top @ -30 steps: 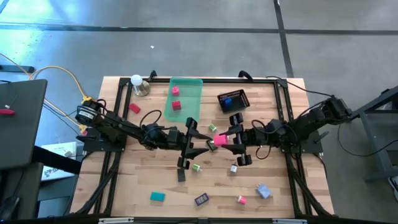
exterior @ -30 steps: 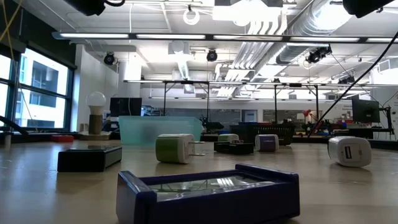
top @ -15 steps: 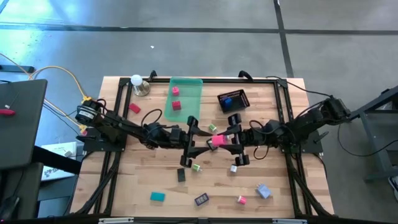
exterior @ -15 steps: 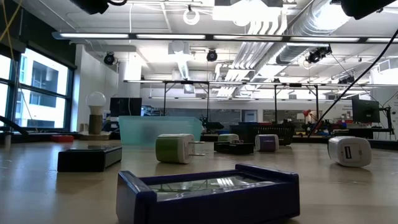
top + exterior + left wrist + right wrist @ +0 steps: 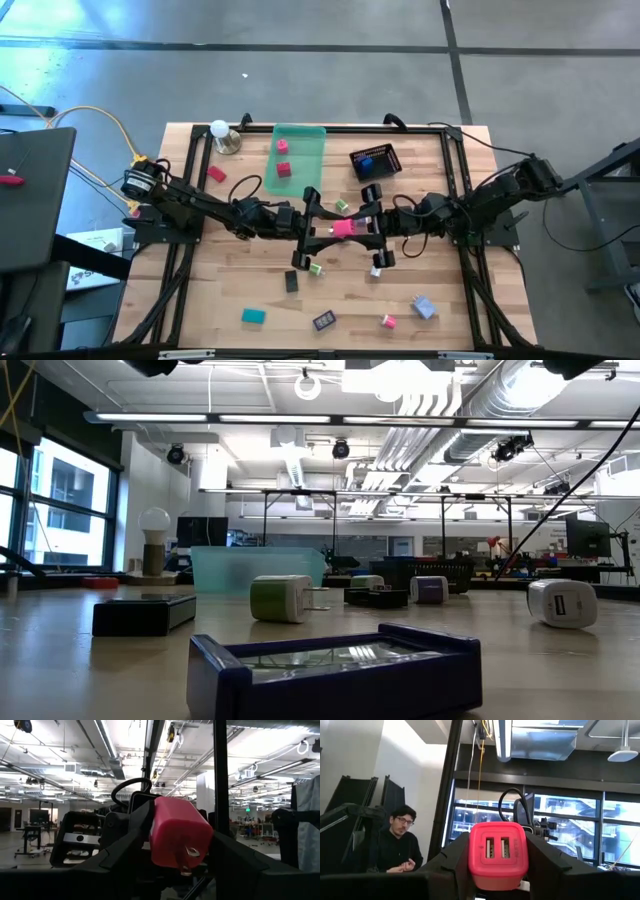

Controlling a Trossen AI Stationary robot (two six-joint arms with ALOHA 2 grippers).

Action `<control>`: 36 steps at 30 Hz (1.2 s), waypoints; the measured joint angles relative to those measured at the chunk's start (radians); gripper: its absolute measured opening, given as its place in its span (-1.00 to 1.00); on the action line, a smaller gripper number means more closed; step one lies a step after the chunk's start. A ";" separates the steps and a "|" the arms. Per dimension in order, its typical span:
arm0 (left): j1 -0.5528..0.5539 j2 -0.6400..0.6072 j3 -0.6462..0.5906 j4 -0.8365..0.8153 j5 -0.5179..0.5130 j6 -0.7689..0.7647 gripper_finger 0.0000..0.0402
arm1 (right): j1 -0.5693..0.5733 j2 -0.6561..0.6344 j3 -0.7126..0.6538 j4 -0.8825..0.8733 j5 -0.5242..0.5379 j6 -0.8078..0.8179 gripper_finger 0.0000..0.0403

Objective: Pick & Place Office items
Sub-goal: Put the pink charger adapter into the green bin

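Observation:
A pink charger block (image 5: 343,228) with two USB slots (image 5: 498,849) and metal prongs (image 5: 187,857) hangs above the table's middle, in my right gripper (image 5: 347,228), which is shut on it. My left gripper (image 5: 306,230) faces it from the table's left, open, with one finger toward the far side and one toward the near side. The block's prong end sits inside that gap; I see no touch. Other small items lie on the table: green-and-white (image 5: 318,268), white (image 5: 377,270), black (image 5: 291,282), teal (image 5: 253,316), pink (image 5: 388,321), lavender (image 5: 423,306), red (image 5: 215,174). My right gripper pinches the pink charger block between its two fingers (image 5: 457,857), one on each opposite side wall (image 5: 474,855). The fingers come in level from the table's right. The block is lifted clear, with its slot face toward my right wrist and its prongs toward my left gripper.
A translucent green tray (image 5: 310,140) with a red and a pink piece stands at the far edge, and a black mesh basket (image 5: 388,155) with a blue piece is right of it. A bulb on a base (image 5: 220,130) is far left. A dark box (image 5: 323,321) lies near the front edge.
My right gripper has carried the pink block toward the table's left, closer to my left gripper. My left gripper has stayed about where it was, and the two now nearly meet. The items on the table have stayed put.

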 joint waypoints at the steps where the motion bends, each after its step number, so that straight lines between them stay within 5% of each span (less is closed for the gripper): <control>1: 0.000 0.000 0.000 0.002 0.000 0.004 0.09 | 0.000 0.000 0.000 0.000 0.000 0.000 -0.32; 15: 0.019 0.000 0.001 -0.004 0.007 0.080 0.08 | 0.000 0.000 0.000 -0.004 0.002 0.002 -0.32; 28: 0.019 0.000 0.004 -0.005 -0.001 0.116 -0.27 | 0.000 -0.003 0.000 -0.023 0.029 0.007 -0.32; 36: 0.019 0.000 0.013 -0.016 -0.003 0.122 -0.28 | 0.000 -0.004 0.000 -0.028 0.026 0.024 -0.32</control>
